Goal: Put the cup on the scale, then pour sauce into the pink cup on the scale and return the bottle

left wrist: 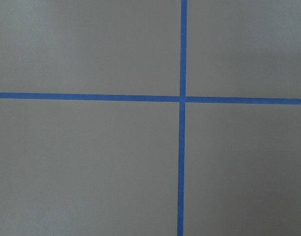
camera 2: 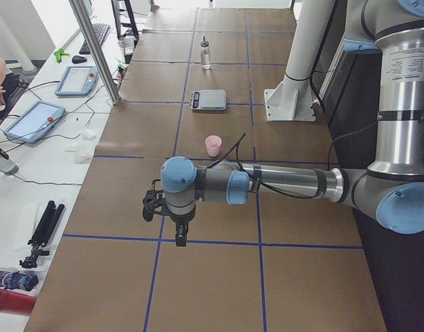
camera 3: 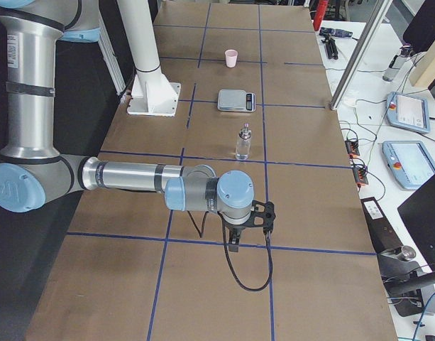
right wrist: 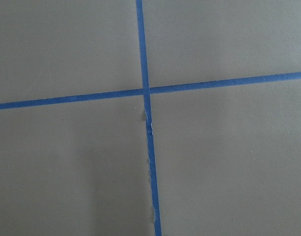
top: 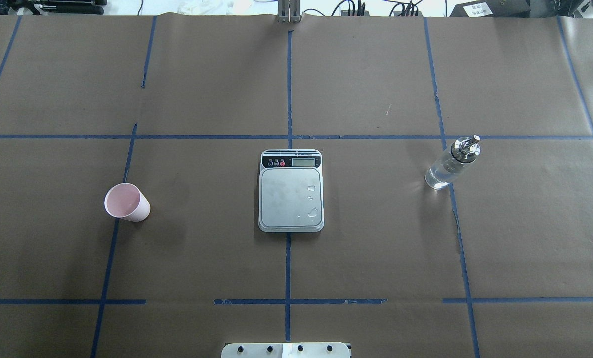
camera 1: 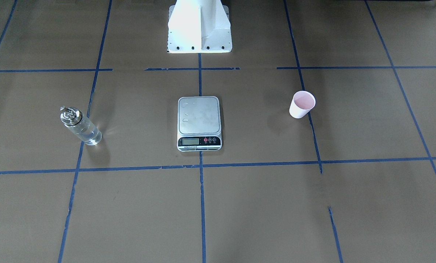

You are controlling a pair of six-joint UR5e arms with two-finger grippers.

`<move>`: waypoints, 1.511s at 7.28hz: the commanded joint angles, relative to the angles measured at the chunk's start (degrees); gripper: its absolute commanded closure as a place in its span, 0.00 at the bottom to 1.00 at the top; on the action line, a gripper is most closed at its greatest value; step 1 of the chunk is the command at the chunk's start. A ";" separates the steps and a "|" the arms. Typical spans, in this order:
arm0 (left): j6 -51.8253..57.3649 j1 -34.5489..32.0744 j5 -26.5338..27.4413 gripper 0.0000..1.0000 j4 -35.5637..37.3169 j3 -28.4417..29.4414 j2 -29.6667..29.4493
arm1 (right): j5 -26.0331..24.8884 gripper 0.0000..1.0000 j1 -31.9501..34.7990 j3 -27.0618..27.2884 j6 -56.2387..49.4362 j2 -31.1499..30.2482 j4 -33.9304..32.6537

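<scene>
Brown paper tabletop (top: pixel 376 238); steel scale (top: pixel 286 199), tapered pink cup (top: pixel 127 202), glass bottle (top: pixel 448 166); left fingers (camera 2: pixel 179 238), right fingers (camera 3: pixel 233 245) unclear.

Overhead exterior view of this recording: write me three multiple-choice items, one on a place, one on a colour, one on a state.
1. Where is the small pale pink tapered cup relative to the flat silver-topped kitchen scale?
A on its platform; B apart from it, on the robot's left side; C touching its black strip.
2. What colour are the tape lines on the brown table cover?
A red; B yellow; C blue.
3. How is the small clear glass bottle with a silver pourer placed?
A lying on its side; B tipped over the cup; C standing upright on the cover.

Answers: 1 B, bare cover separates cup and scale; 2 C, every grid line is blue; 3 C, the side views show it upright and alone.
</scene>
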 commanded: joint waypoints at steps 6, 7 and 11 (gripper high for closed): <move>-1.03 1.84 -0.09 0.00 -0.07 -20.36 -0.35 | 0.14 0.00 0.00 0.99 0.13 0.09 0.09; -2.94 4.20 -1.39 0.00 -2.61 -20.21 -0.26 | 0.22 0.00 0.00 1.25 0.13 0.17 0.09; -28.17 15.53 -7.24 0.00 -9.37 -20.45 -2.20 | 0.75 0.00 0.00 2.74 0.13 0.35 0.09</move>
